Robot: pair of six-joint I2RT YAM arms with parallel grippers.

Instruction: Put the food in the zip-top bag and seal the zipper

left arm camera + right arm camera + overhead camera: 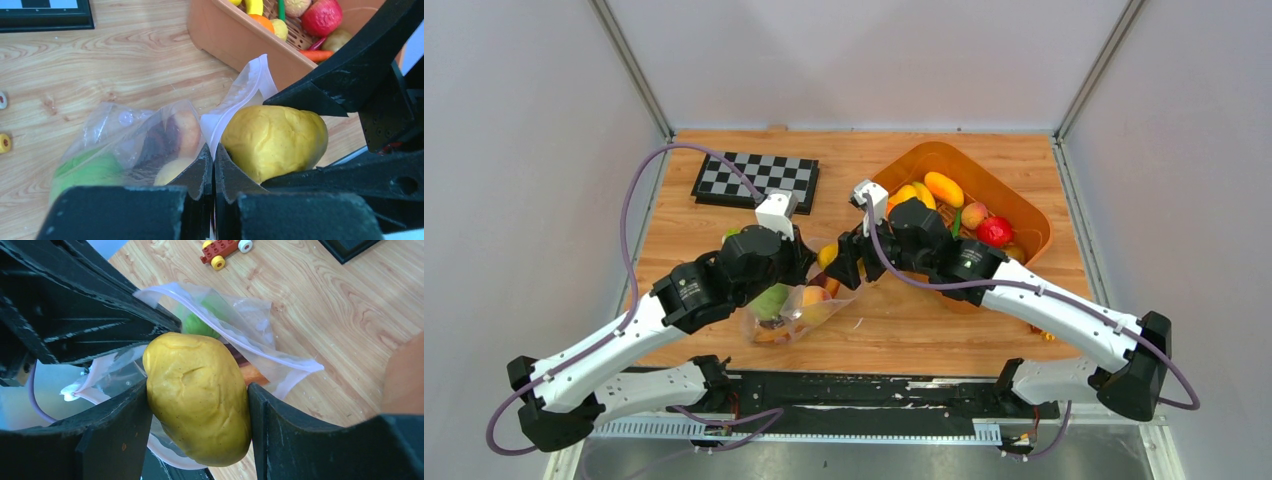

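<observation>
The zip-top bag [792, 316] lies on the wooden table between the arms. It holds a green fruit [85, 170], a peach [186, 131] and other pieces. My left gripper [214, 152] is shut on the bag's mouth edge by the whitish zipper strip [252, 347] and holds it up, so the mouth stands open. My right gripper [199, 402] is shut on a yellow fruit [199, 395] and holds it right at the open mouth, against the left gripper's fingers. The fruit also shows in the left wrist view [272, 140] and the top view [827, 255].
An orange tub [1024, 205] with several more toy foods stands at the back right, just behind the right wrist. A checkerboard [757, 180] lies at the back left. A small wheeled block toy [222, 249] sits beyond the bag. Its small wheels [4, 142] are left of the bag.
</observation>
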